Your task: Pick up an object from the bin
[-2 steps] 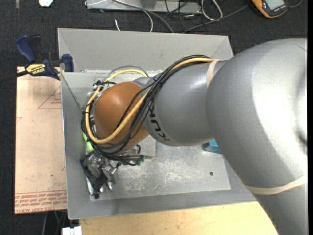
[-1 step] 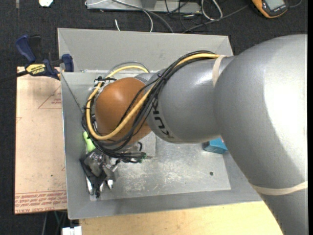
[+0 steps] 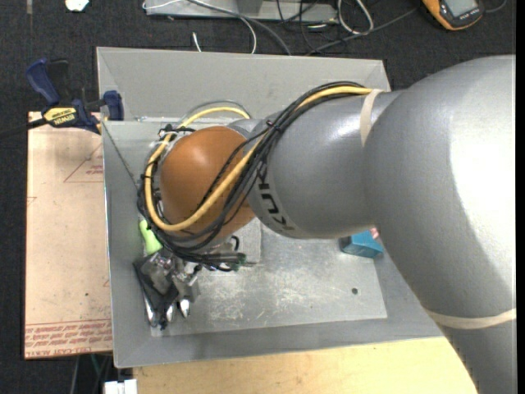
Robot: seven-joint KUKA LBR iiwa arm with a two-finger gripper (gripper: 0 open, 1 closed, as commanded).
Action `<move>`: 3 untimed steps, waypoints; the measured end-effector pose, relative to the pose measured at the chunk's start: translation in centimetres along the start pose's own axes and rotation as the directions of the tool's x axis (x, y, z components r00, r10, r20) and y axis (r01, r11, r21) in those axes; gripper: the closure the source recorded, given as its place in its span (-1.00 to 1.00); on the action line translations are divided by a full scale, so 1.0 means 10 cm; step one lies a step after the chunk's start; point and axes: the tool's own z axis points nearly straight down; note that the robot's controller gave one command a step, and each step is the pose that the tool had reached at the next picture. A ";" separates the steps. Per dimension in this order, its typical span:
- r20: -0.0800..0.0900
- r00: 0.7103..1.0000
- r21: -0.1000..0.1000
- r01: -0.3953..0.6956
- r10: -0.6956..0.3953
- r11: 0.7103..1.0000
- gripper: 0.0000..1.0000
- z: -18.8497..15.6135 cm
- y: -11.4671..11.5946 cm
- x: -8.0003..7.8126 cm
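**Fingers spread low in the bin's 7 o'clock corner, with nothing between them**

The fingers (image 3: pixel 153 309) hang in the 7 o'clock corner of the grey bin (image 3: pixel 312 302), close to its left wall. Their two pale tips stand apart, and no object shows between them.

The nearest loose thing is a small lime-green piece (image 3: pixel 149 238). It lies by the left wall at 12 o'clock from the tips, just beside the orange wrist cover (image 3: pixel 201 171) and partly hidden by it. A teal box with a pink edge (image 3: pixel 362 245) lies well apart at 3 o'clock, tucked against the arm.

Closing here would likely catch only bare floor. To do the step well, the arm would probably need to shift toward 12 o'clock until the tips straddle the green piece. It should then sink close to the floor before closing.

The wall is the hazard. One tip must fit between the wall and the piece, or the piece may simply be pushed along.
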 end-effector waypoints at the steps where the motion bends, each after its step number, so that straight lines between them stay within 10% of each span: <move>1: 0.002 1.000 0.001 -0.001 0.001 1.000 1.00 -0.43 0.01 -0.01; 3: 0.012 1.000 0.003 -0.005 0.005 1.000 1.00 -0.97 0.00 -0.04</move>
